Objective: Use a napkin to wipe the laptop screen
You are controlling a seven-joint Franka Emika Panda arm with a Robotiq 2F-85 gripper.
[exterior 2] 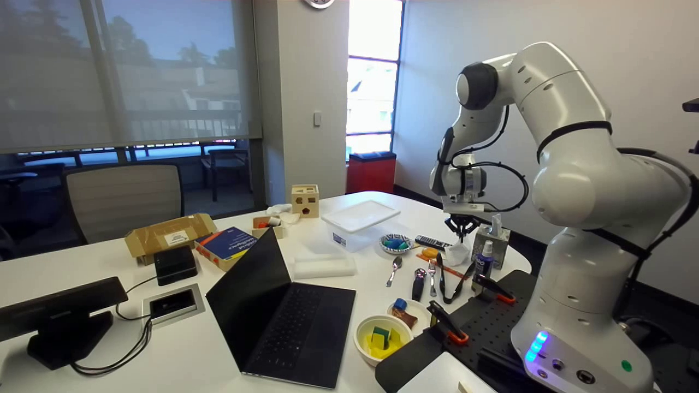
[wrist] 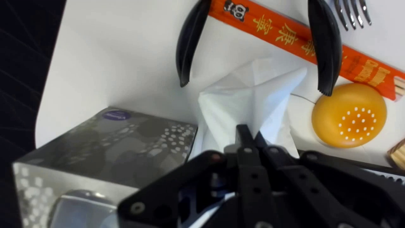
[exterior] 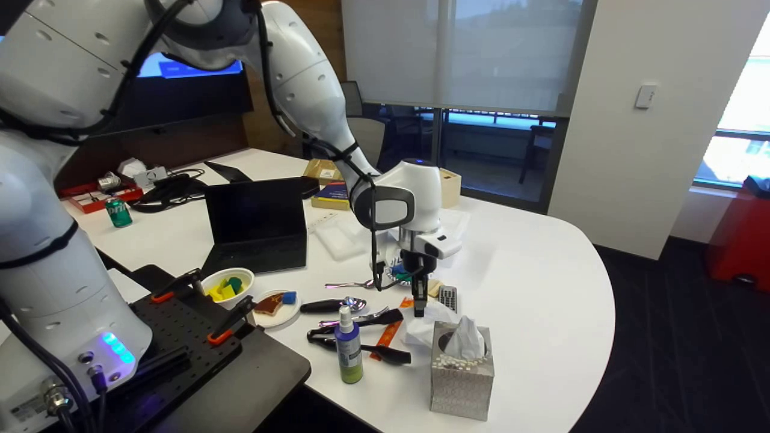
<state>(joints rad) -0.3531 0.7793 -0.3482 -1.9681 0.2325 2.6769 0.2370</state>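
Gripper [wrist: 252, 135], 2 jaws pressed together, apparently pinches crumpled napkin [wrist: 232, 107] just beside tissue box [exterior: 462, 388], loose folds spread below, likely as wiping pad. Well apart on same table [exterior: 535, 288], laptop screen [exterior: 255, 210] stands raised, face exposed for wiping, not yet reached.

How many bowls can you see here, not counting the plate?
2: a white bowl beside the laptop, and a patterned bowl near the remote control. Others could be hidden behind the laptop or the arm.
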